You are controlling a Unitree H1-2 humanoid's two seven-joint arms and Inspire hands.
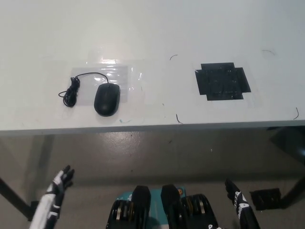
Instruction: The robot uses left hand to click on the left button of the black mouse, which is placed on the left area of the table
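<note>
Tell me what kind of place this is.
Probably a lab or test workspace, not a home. A plain white table holds only a black mouse on a taped clear sheet, plus a square of black tape. Below is bare concrete floor. Both robot hands hang low, off the table.

Matt white table (157,28); smooth black plastic mouse (106,98) on a glossy clear film (125,76); right, matt black tape patch (222,81).

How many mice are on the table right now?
1. The black mouse sits on the left part of the white table, near its front edge, its coiled cable beside it. None looks hidden.
</note>
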